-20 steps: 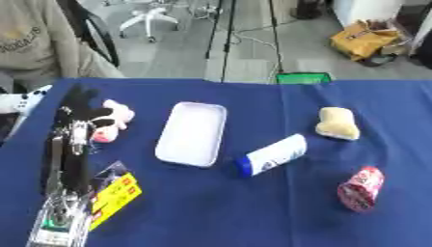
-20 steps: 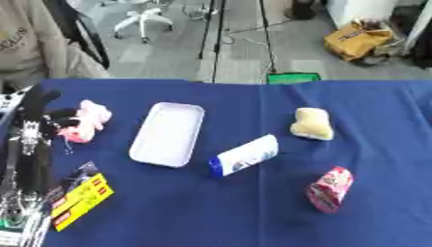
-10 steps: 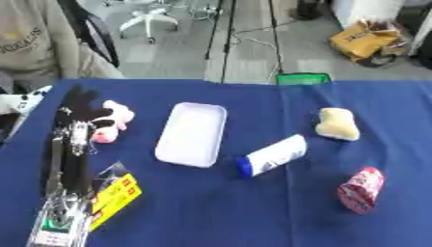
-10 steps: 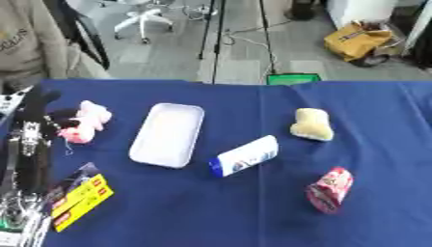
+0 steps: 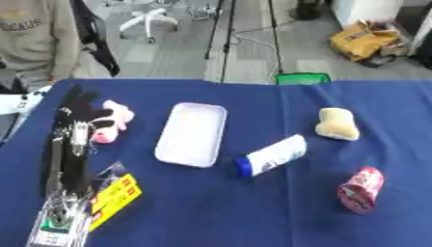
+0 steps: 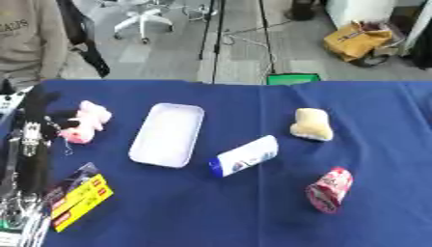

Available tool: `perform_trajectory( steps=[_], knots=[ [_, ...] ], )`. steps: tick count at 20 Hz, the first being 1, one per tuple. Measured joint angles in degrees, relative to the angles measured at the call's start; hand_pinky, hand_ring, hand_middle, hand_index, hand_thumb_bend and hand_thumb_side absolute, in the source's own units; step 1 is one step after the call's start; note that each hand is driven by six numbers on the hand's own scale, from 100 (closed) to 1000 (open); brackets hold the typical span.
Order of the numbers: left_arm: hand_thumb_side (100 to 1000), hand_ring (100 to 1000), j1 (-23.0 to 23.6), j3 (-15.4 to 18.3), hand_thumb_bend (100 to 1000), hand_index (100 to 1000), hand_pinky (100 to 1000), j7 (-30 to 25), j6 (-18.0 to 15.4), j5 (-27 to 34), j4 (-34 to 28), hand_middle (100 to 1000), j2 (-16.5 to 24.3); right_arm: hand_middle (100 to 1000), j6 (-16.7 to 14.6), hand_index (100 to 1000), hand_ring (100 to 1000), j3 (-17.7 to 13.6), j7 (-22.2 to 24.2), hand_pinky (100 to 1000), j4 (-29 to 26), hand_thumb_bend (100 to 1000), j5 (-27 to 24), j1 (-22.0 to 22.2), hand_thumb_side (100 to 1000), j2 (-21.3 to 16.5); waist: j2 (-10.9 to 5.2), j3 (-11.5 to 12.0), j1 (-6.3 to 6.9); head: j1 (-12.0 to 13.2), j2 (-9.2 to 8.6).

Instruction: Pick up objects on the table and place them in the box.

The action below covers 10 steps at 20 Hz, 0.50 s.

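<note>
We see a blue counter point(image 5: 211, 212). White tray point(image 5: 192, 133) sits centre-left, white tube point(image 5: 270, 155) just right of it, beige sponge point(image 5: 337, 124) at right, red packet point(image 5: 361, 189) lower right, yellow packet point(image 5: 112, 198) lower left. Our left hand point(image 5: 80, 110), fingers straight, hovers near the pink toy point(image 5: 114, 120) at upper left.

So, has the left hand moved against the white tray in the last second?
No. The left hand hovers near the pink toy, left of the white tray, as before.
</note>
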Motion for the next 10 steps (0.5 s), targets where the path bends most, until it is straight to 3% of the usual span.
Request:
perform_trajectory(
  steps=[4, 5, 10],
  knots=[
    [766, 685, -1.04, 0.96, 524, 951, 660, -3.47, 2.92, -8.48, -0.03, 806, 3.63, 797, 0.02, 846, 887, 0.01, 0.01, 876, 0.0, 100, 0.0, 0.03, 520, 0.0, 0.0, -0.03, 0.0, -0.19, 0.0],
    [739, 698, -1.37, 1.21, 569, 916, 678, -4.64, 3.82, -11.33, -0.12, 798, 4.55, 797, 0.03, 846, 887, 0.02, 0.02, 876, 0.0, 100, 0.0, 0.05, 519, 0.0, 0.0, -0.04, 0.0, -0.23, 0.0],
    [736, 712, -3.59, 2.39, 605, 894, 696, -16.09, 9.31, -32.52, -0.45, 788, 11.24, 797, 0.16, 846, 887, 0.14, 0.14, 876, 0.0, 100, 0.0, 0.26, 520, 0.0, 0.0, -0.25, 0.14, -0.42, 0.01]
  ],
)
